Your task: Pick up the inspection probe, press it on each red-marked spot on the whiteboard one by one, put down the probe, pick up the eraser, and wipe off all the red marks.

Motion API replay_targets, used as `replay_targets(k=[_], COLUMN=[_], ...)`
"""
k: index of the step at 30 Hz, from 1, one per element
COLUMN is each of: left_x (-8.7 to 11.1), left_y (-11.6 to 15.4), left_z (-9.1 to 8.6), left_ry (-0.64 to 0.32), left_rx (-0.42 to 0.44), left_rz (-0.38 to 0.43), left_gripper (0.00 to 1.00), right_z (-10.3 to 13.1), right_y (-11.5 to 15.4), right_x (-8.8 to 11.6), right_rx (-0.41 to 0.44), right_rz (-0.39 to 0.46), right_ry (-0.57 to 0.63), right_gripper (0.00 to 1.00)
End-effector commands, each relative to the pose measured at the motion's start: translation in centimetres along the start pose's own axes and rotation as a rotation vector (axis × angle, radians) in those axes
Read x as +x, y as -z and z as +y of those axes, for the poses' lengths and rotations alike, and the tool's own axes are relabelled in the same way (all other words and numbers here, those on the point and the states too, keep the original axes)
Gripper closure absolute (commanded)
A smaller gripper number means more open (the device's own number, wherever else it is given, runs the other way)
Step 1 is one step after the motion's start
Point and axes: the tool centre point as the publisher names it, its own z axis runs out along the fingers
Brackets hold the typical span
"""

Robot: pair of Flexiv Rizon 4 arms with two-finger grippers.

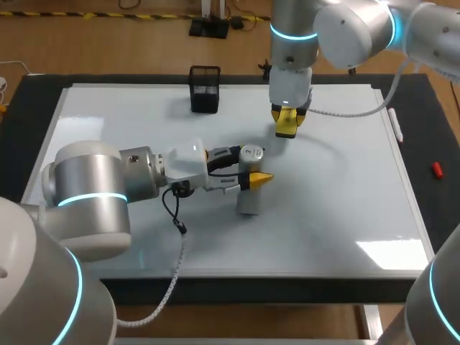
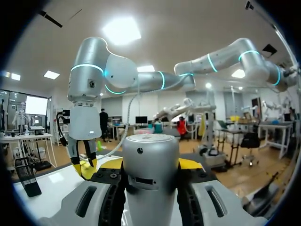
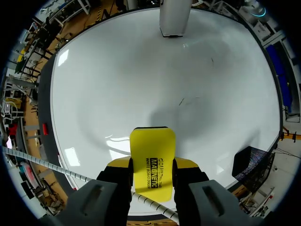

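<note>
Whiteboard point(image 1: 345, 215) covered surface. Left fingers point(image 1: 262, 177) clenched on upright probe point(image 1: 249, 201) mid-board; right fingers point(image 3: 117, 165) grasped eraser point(image 3: 151, 160) nearer far edge.

1 whiteboard point(image 1: 345, 215), 1 silver inspection probe point(image 1: 248, 205), 1 yellow eraser point(image 3: 151, 155), 1 black mesh holder point(image 1: 205, 90) upper left, 1 small red obj point(image 1: 436, 169) at right edge, 2 yellow-tipped grippers: left gripper point(image 1: 254, 180), right gripper point(image 1: 287, 118)

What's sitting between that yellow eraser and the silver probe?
Only bare whiteboard with faint dark flecks separates eraser from probe, seen in the right wrist view.
</note>
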Motion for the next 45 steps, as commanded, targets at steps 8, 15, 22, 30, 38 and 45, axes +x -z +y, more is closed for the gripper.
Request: replay_targets(k=[8,15,22,30,38,45], left_x=[0.0,0.1,0.1,-0.6,-2.6,-4.0], left_y=[0.0,-0.1,-0.1,0.8,3.7,6.9], left_z=[0.8,0.9,0.8,-0.5,-2.6,-4.1], left_ry=[0.007,0.005,0.002,0.001,0.035,0.017], left_rx=[-0.004,-0.007,-0.008,-0.007,0.003,0.005], left_rz=[-0.001,0.003,0.003,-0.03,-0.067,-0.104], left_gripper=[1.0,1.0,1.0,1.0,1.0,1.0], right_z=[-0.1,-0.1,-0.1,-0.1,-0.1,-0.1], right_y=[0.1,0.1,0.1,0.1,0.1,0.1], right_x=[0.1,0.1,0.1,0.1,0.1,0.1], right_rx=[0.002,0.002,0.002,0.002,0.002,0.002], right_rz=[0.003,0.003,0.003,0.003,0.003,0.003], right_ry=[0.002,0.002,0.002,0.002,0.002,0.002], right_gripper=[1.0,1.0,1.0,1.0,1.0,1.0])
